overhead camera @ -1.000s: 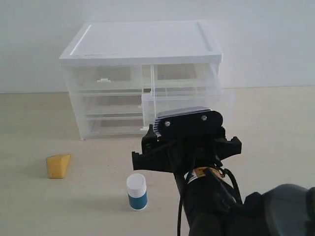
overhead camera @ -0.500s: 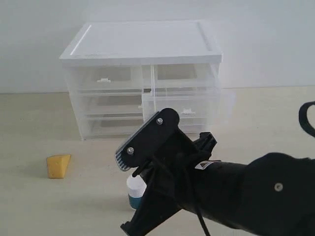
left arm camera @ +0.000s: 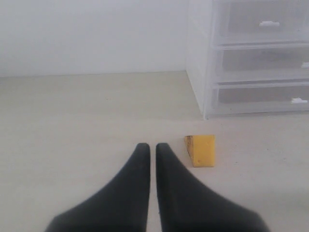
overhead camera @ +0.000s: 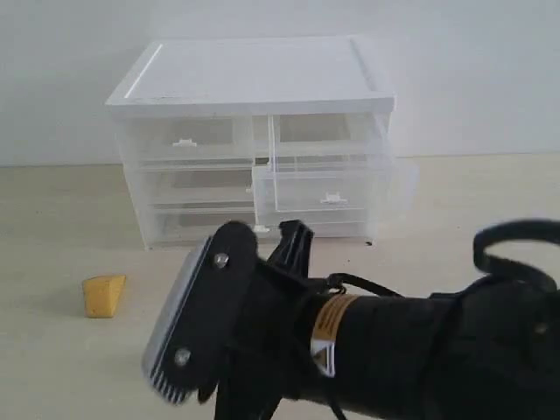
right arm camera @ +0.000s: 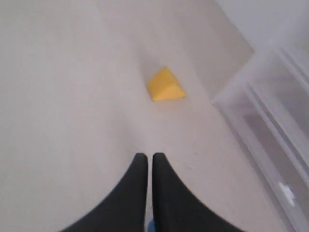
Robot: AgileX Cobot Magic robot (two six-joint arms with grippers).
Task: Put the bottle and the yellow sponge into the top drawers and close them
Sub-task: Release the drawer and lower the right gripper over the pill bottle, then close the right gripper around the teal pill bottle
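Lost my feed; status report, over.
Left pincer shut, right pincer shut. Yellow foam sponge wedge on table, ungrasped. Right arm hides bottle.

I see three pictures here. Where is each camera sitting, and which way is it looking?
Exterior view: off the arms, facing the front of the drawer unit; the right arm fills the foreground.
Left wrist view: on the left arm's wrist, looking along the shut left tool toward the yellow sponge and the unit's corner.
Right wrist view: on the right arm's wrist, looking down past the shut right tool at the tabletop and sponge.
Shared: all three show the sponge and the drawer unit.
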